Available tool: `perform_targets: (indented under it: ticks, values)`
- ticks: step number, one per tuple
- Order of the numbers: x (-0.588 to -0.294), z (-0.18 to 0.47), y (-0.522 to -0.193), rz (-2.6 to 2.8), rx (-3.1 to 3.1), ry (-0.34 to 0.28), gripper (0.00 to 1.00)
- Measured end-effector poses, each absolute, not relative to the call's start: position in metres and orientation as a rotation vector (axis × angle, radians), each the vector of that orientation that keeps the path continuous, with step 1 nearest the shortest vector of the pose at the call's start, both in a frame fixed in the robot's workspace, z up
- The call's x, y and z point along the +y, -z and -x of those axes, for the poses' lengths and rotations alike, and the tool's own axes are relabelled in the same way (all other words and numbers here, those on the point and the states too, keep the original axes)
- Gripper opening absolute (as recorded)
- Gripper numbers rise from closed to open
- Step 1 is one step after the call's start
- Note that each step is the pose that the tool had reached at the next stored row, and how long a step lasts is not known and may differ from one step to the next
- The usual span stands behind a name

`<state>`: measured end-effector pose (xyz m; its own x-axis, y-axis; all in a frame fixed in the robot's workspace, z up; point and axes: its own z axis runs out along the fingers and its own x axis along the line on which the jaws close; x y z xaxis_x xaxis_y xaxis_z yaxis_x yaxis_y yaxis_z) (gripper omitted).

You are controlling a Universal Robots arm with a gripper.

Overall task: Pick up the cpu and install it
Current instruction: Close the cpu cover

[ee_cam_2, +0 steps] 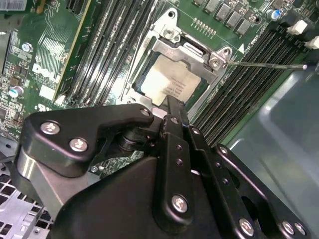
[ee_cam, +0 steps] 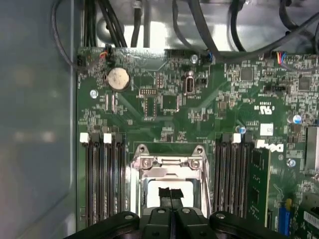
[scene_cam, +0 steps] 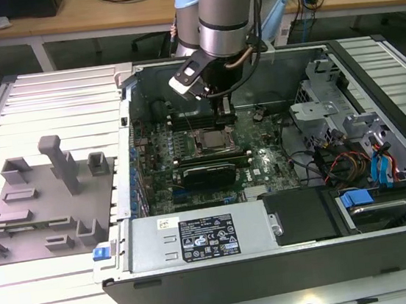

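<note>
Inside computer case point(scene_cam: 277, 272), cpu point(ee_cam_2: 172, 82) flat in socket frame point(ee_cam_2: 187, 52), directly beneath apparently narrow, empty gripper point(ee_cam_2: 170, 105).

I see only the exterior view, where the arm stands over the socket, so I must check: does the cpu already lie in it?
Observer: Yes. In the second wrist view the cpu lies flat inside the metal socket frame.
Operator: Does the tool grip it?
Observer: No. In the first wrist view the tool is shut, its tip in front of the cpu's pale top.
</note>
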<state>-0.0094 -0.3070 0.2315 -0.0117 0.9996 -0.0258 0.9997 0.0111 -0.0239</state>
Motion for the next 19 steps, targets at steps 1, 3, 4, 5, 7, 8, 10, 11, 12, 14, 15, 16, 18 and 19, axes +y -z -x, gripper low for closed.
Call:
perform_targets:
  ticks: [1,3,4,5,7,8,10,11,12,14,15,16,18,19]
  values:
    - [-0.307,0.0094,-0.2315,-2.207,2.233,0.055,0.11]
    - [-0.307,0.0095,-0.2315,-2.207,2.233,0.055,0.11]
    - [-0.307,0.0095,-0.2315,-2.206,2.234,0.055,0.11]
    - [-0.307,0.0095,-0.2315,-2.202,2.238,0.055,0.11]
    - [-0.307,0.0095,-0.2315,-2.164,2.274,0.055,0.11]
    - [-0.307,0.0095,-0.2315,-2.122,2.312,0.055,0.11]
    - [-0.307,0.0095,-0.2315,-2.039,2.384,0.055,0.11]
    - [-0.307,0.0095,-0.2315,-2.003,2.414,0.054,0.11]
    - [-0.307,0.0095,-0.2315,-1.961,2.447,0.054,0.11]
    - [-0.307,0.0095,-0.2315,-1.817,2.553,0.054,0.11]
    - [-0.307,0.0095,-0.2315,-1.769,2.586,0.054,0.11]
    - [-0.307,0.0095,-0.2315,-1.723,2.616,0.053,0.11]
    - [-0.307,0.0095,-0.2315,-1.672,2.649,0.053,0.11]
    - [-0.307,0.0095,-0.2315,-1.618,2.681,0.053,0.11]
